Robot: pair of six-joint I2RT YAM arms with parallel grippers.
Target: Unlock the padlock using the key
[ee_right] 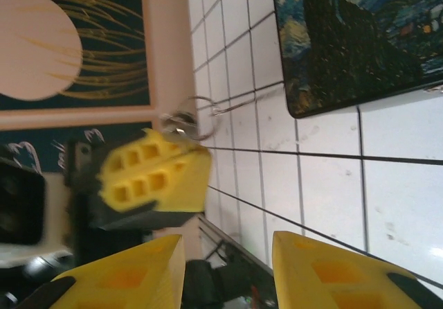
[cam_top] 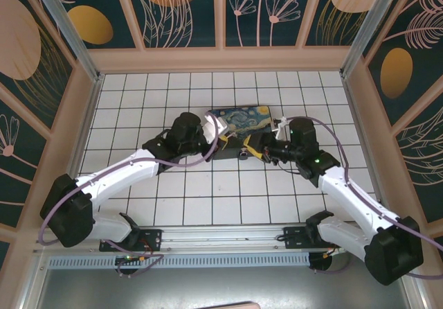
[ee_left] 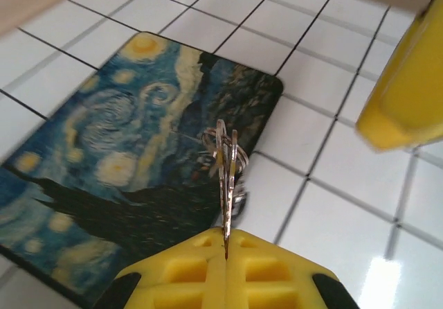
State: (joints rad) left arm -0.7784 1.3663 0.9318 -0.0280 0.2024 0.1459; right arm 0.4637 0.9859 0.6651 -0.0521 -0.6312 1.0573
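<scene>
Pinching the key edge-on in the tightly closed left hand, ring at the far end, just off the near edge of the painted box and clear of the desk. Holding the right hand part-open and empty, also just beside the box's near edge, pointing toward the left hand. Probably carrying the key toward the right hand for a handover, and next needing to line the key up steadily with the right hand's open fingers.
</scene>
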